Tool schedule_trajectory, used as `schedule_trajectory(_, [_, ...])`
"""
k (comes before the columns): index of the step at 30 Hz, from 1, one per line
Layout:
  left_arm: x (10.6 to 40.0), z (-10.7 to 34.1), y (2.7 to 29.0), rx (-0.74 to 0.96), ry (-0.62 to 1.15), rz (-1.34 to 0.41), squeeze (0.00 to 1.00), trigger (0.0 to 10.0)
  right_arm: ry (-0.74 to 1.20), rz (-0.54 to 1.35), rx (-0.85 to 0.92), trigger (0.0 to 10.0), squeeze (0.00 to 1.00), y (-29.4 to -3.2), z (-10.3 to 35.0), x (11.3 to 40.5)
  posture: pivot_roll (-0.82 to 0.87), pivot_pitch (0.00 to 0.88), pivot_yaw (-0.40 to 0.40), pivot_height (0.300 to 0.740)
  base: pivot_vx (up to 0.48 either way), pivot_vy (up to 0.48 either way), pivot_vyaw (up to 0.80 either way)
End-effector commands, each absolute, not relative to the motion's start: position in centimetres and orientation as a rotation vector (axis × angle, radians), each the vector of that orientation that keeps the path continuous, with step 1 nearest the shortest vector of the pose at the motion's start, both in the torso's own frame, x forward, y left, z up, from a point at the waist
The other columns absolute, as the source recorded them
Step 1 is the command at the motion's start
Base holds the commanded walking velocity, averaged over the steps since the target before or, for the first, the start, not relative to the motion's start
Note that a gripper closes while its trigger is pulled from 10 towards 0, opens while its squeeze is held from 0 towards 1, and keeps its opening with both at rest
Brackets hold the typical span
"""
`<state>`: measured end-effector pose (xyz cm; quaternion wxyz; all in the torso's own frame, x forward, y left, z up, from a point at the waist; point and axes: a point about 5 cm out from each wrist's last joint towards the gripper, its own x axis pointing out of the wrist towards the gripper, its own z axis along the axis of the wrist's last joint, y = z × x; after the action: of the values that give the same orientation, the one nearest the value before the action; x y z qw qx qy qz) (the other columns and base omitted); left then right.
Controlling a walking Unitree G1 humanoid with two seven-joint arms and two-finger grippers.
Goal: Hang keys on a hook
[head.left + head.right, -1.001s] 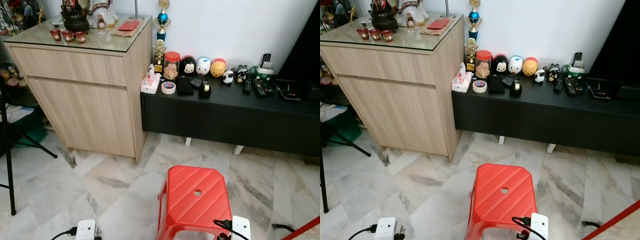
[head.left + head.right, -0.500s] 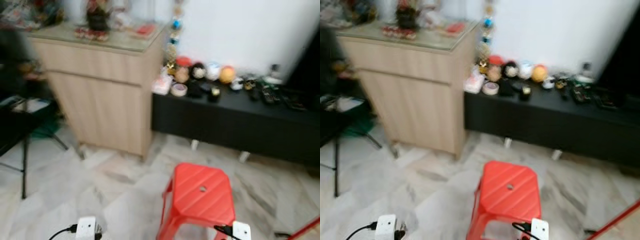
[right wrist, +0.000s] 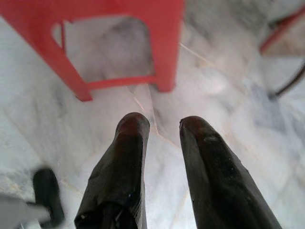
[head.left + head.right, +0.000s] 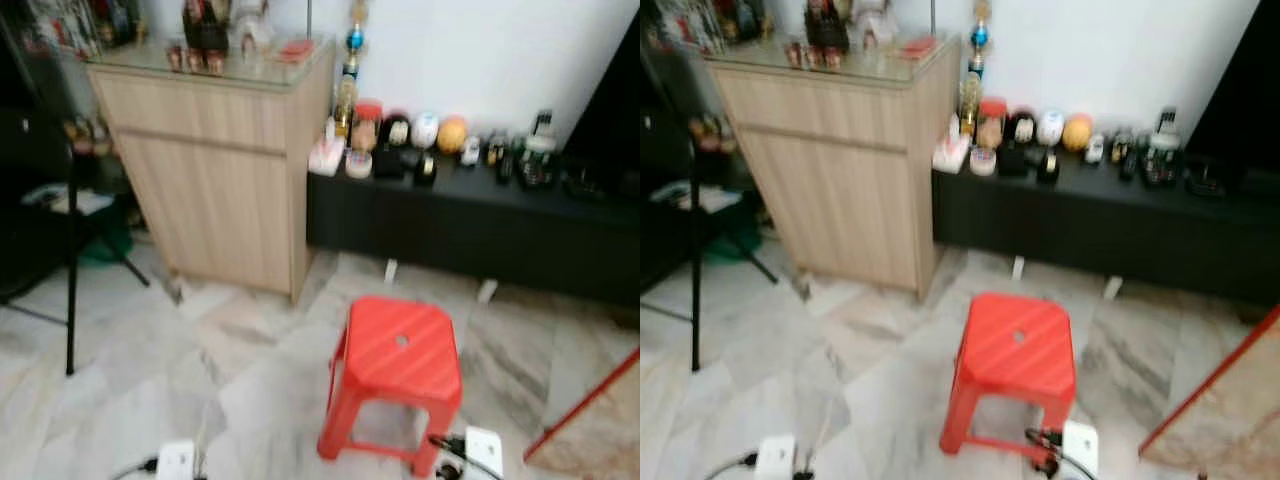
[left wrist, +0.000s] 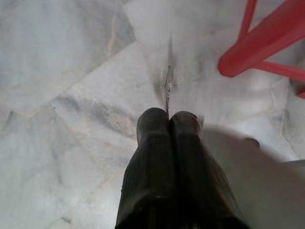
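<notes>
The two eye views look forward and down from head height, both slightly blurred, onto a marble floor with a red stool, a wooden cabinet and a low black shelf. Each wrist view looks down along its own fingers, well above the floor, and catches the stool's red legs.

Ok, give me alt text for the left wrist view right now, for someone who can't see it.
The left gripper points down at a grey-veined marble floor, its two black fingers pressed together with a thin metal sliver poking out between the tips. Part of a red plastic stool stands on the floor nearby.
</notes>
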<state>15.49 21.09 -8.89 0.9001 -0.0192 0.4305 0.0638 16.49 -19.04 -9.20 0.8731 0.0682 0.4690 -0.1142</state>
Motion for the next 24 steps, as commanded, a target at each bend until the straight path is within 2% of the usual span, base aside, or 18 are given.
schedule_trajectory(1, [16.05,-8.53,21.68,-0.021,0.870,0.135,0.00,10.0,0.972,-0.233,0.148,10.0,0.00,-18.71,-9.10,16.80,0.08,0.000,-0.077,0.733,-0.266,0.000,0.00])
schedule_trajectory(13, [15.84,-8.63,21.66,-0.017,0.879,0.133,0.00,10.0,0.976,-0.228,0.141,10.0,0.00,-18.76,-9.12,16.75,0.08,0.000,-0.079,0.733,-0.266,0.000,0.00])
schedule_trajectory(24, [15.88,-8.65,21.51,-0.014,0.880,0.128,0.00,10.0,0.976,-0.231,0.146,10.0,0.00,-18.82,-9.11,16.77,0.08,0.000,-0.085,0.733,0.000,0.000,0.00])
